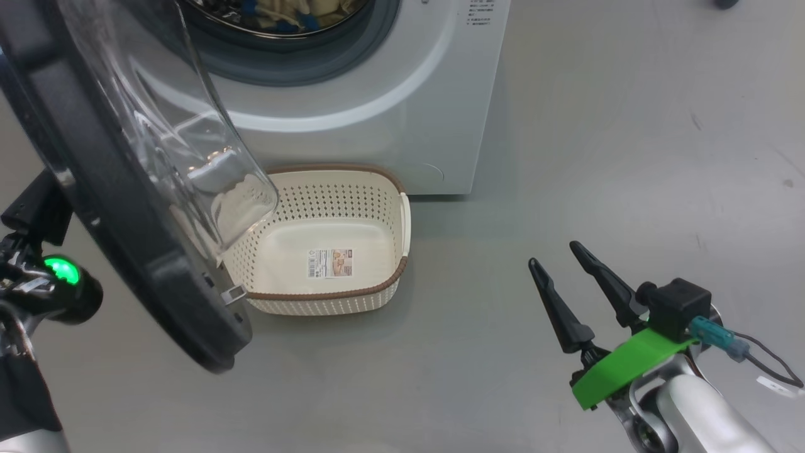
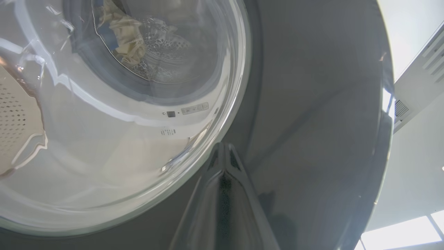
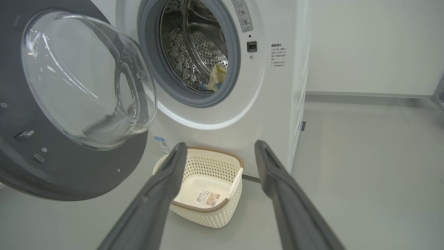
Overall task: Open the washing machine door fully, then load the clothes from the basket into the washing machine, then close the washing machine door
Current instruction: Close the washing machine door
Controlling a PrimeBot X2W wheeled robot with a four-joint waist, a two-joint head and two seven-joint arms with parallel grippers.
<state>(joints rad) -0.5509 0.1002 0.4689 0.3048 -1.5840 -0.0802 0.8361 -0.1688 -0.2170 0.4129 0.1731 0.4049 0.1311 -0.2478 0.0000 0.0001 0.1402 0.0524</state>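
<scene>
Down at the lower right, the right gripper hovers above the grey floor, fingers spread wide, holding nothing. The left gripper, fingers pressed together and empty, points at the black outer face of the washing machine door, seemingly touching it, though the close view leaves doubt. The door hangs over the left end of the basket. The basket, before the washing machine, shows a bare base with a label sticker; the clothes lie in the drum.

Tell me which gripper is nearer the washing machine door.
Left. The left gripper, shut, is right up at the glossy outer face of the washing machine door. The right gripper, open, hangs well off to the right, beyond the basket.
</scene>
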